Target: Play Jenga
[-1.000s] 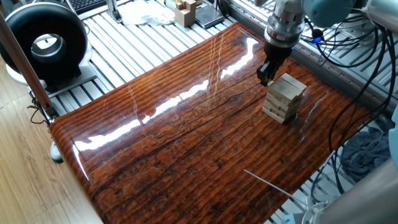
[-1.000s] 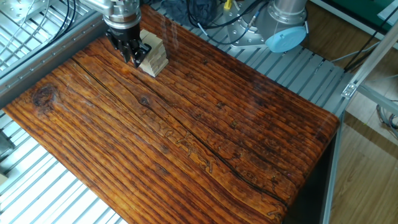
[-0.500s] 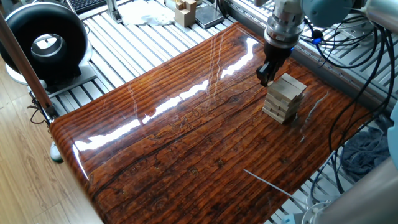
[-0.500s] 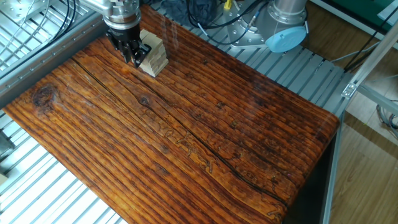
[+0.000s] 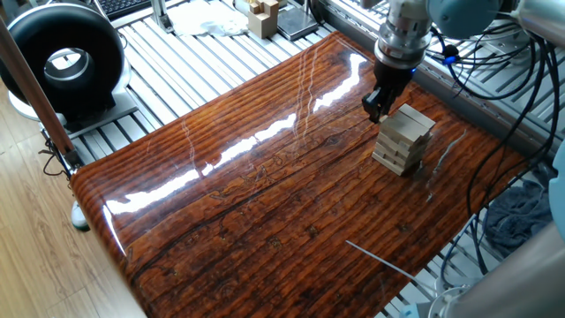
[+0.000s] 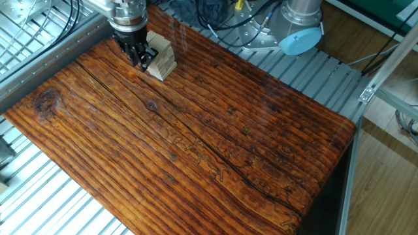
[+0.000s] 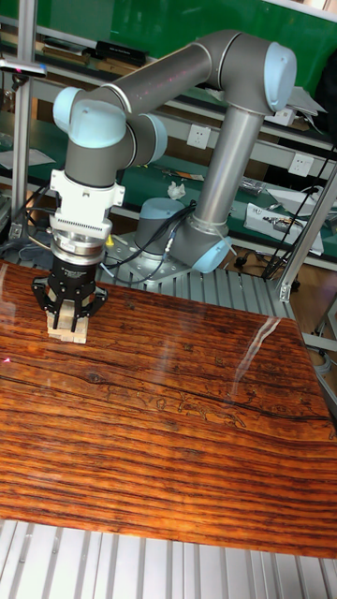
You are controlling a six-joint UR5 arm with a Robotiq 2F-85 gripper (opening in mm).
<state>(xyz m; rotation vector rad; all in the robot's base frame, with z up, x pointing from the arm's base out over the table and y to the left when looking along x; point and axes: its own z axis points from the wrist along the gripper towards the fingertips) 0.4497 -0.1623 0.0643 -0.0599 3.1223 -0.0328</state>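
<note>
1. One fixed view: the tower [image 5: 404, 139] of pale wooden bars stands in the right half of the frame, on the dark glossy bench [image 5: 265, 185], near the bench's far right edge. Layers lie crosswise; the top layer looks slightly skewed against those below.
2. Pincer [image 5: 378, 106] sits at the tower's upper left side, fingers pointing down, level with the upper layers. It is touching or just beside the stack; which, I cannot tell from here.
3. The other fixed view: tower [image 6: 160, 57] in the upper left of the frame, pincer [image 6: 139, 59] on its left flank. Dark fingers overlap the blocks' edge. Whether a bar sits between them I cannot tell.
4. Tall fixed view: pincer [image 7: 69, 316] stands in front of the tower [image 7: 67, 329] at left centre, both fingers within its width. Spread or pressed together: partly spread, the fingertips are apart.
5. Handling, as a judgement: bars are light, stiff, bare wood, with fair grip on the faces. The stack is held by weight alone, so any sideways shove could topple it.
6. Where to take hold: best on the short ends of a single bar, or across its two long faces where it juts out. A loose bar in an upper layer would be the safer pick.
7. No loose bars seen on the bench. A thin pale rod [image 5: 380, 258] lies at lower right, well apart.
</note>
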